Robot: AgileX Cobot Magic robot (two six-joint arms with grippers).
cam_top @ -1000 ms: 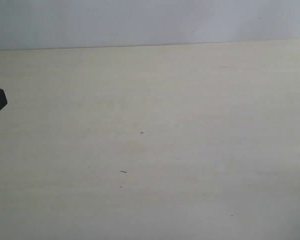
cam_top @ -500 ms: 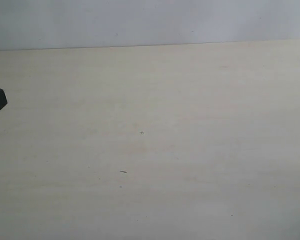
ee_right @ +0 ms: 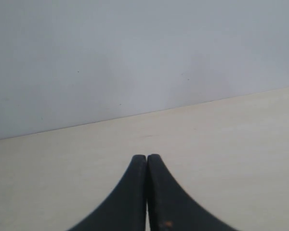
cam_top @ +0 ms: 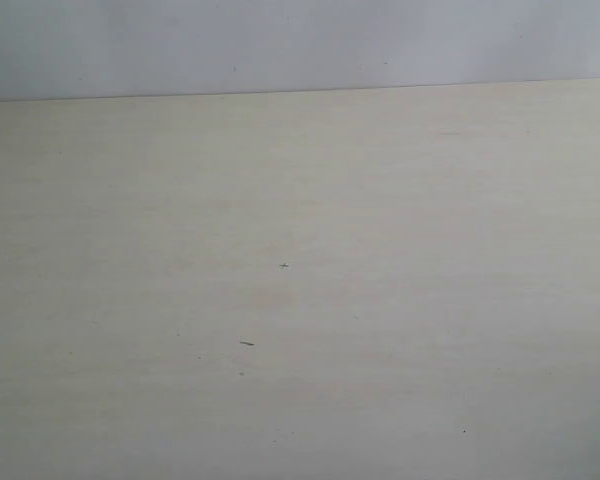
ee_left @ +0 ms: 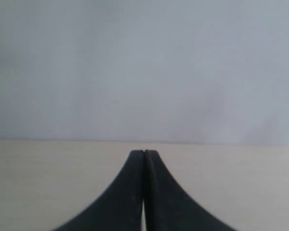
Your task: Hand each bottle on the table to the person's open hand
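Observation:
The pale beige table fills the exterior view, and neither gripper shows there. No bottle and no person's open hand appear in any view. In the left wrist view my left gripper is shut, its black fingers pressed together over the tabletop with nothing between them. In the right wrist view my right gripper is likewise shut and holds nothing, its fingers meeting above the table.
A plain pale grey wall rises behind the table's far edge. A few small dark specks dot the tabletop.
The black gripper tip seen at the left edge of the exterior view has withdrawn out of frame. The tabletop itself looks the same.

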